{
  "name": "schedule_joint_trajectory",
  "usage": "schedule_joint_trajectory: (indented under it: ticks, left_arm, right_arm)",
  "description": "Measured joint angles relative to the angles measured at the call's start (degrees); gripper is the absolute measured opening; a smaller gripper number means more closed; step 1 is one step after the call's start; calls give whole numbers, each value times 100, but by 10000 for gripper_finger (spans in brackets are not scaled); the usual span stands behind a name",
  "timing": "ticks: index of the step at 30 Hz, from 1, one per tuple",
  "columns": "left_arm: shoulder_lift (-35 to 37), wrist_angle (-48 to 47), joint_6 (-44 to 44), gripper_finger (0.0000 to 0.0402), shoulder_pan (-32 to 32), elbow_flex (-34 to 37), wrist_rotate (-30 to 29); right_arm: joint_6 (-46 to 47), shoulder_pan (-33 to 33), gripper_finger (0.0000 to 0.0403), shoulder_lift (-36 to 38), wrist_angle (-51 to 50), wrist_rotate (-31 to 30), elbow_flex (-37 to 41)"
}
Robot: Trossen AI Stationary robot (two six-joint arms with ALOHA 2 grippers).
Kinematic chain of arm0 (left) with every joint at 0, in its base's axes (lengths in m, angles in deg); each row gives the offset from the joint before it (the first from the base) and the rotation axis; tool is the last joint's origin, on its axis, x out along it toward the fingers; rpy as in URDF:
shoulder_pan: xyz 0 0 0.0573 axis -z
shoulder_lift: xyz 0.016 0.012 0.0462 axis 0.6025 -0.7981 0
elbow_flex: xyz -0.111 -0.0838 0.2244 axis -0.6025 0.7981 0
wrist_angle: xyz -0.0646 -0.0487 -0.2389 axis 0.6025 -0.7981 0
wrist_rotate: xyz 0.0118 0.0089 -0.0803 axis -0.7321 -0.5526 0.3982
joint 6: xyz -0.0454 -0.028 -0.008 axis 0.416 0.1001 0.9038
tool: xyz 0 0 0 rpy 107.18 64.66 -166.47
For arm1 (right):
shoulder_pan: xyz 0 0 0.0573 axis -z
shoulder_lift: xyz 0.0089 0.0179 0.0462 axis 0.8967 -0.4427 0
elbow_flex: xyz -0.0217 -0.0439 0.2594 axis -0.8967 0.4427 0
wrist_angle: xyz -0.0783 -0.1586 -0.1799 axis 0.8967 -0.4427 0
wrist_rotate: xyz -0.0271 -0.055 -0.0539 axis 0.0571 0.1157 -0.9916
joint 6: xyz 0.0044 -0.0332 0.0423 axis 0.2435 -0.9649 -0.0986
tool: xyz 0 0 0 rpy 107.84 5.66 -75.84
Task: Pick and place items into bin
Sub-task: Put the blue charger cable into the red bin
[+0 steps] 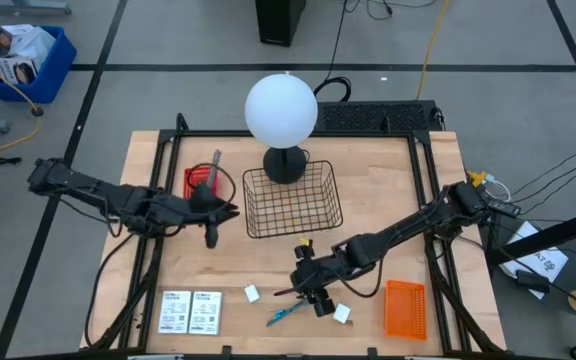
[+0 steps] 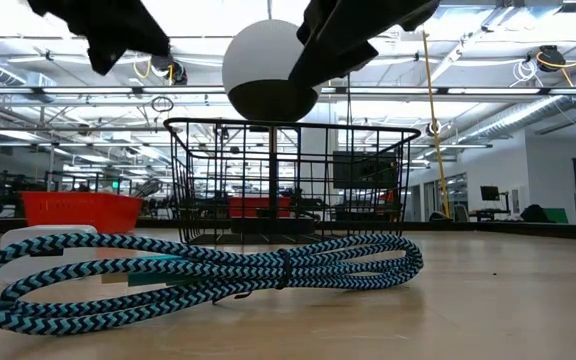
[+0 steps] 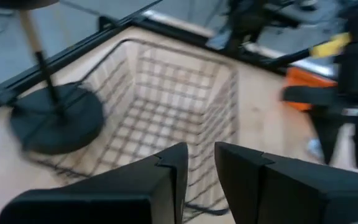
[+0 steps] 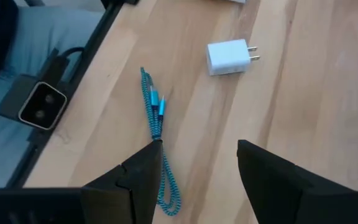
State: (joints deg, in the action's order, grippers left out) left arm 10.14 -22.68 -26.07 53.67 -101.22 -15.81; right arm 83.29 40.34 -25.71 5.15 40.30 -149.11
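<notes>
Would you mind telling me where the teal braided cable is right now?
In the high view the cable lies near the table's front edge, just below the right tool, between two white chargers.

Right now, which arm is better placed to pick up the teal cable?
The right arm, probably. Its open pincer hangs just above the teal braided cable; the left pincer is farther off, beside the wire basket.

Cable (image 4: 159, 124): teal and black zigzag braid, just ahead of the right gripper (image 4: 197, 171)
Charger block (image 4: 229, 58): white, beyond the cable
Wire basket (image 1: 290, 200): black, beside the left gripper (image 1: 211, 235)
Lamp globe (image 1: 281, 109): white
Trays (image 1: 405, 308): one red, one orange
Cards (image 1: 190, 311): white, printed
</notes>
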Motion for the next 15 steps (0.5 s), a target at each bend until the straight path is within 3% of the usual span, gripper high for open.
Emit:
schedule_joint_trajectory:
  ticks: [9, 15]
  left_arm:
    - [-150, 473, 50, 90, 668, 0, -533]
    - [-452, 892, 24, 90, 793, 0, -701]
  right_arm:
    - [516, -396, 196, -7, 415, -160, 561]
    - [513, -524, 196, -9, 1419, -199, 1324]
